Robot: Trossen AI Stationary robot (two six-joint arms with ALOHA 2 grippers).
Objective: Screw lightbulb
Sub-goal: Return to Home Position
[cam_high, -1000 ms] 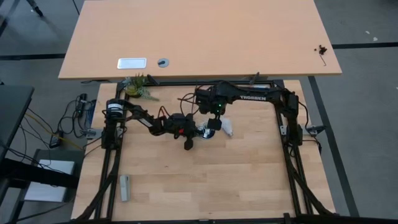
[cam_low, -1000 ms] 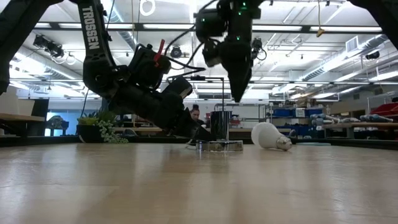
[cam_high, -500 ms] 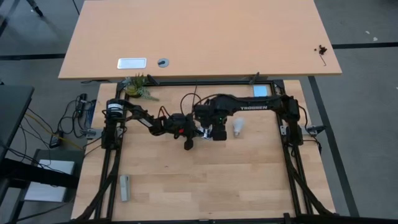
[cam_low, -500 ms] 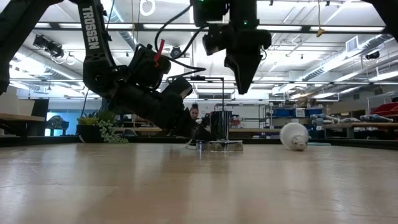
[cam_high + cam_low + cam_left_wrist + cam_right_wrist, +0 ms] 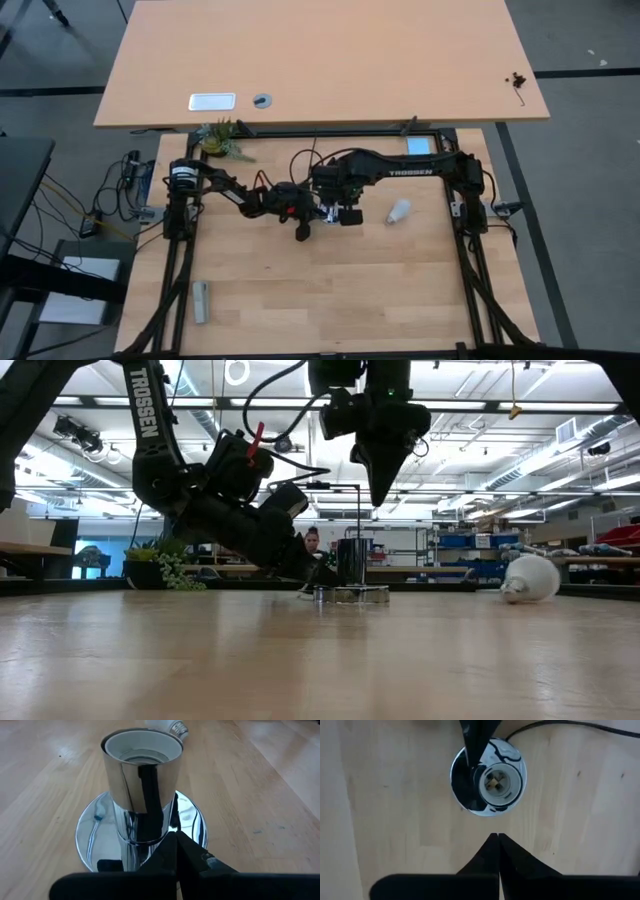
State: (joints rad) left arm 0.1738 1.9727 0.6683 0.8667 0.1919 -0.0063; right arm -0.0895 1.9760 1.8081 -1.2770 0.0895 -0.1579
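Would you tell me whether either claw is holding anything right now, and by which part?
Nothing is gripped. The right claw hangs shut above the socket; the left claw, shut, points at its stem; the lightbulb lies loose on the table.

Lightbulb (image 5: 398, 211): frosted white, with a silver-grey metallic base. Lamp (image 5: 142, 795): mirror-silver shell and round foot, white inside the socket; its surface reflects blond wood and black jaws. Cord (image 5: 570, 724): black. Worktop (image 5: 350, 290): light blond wood with plank joints and fine grain. Right arm (image 5: 400, 168): black, white lettering. Left arm (image 5: 235, 190): black, small red detail. Plant (image 5: 222, 142): green.
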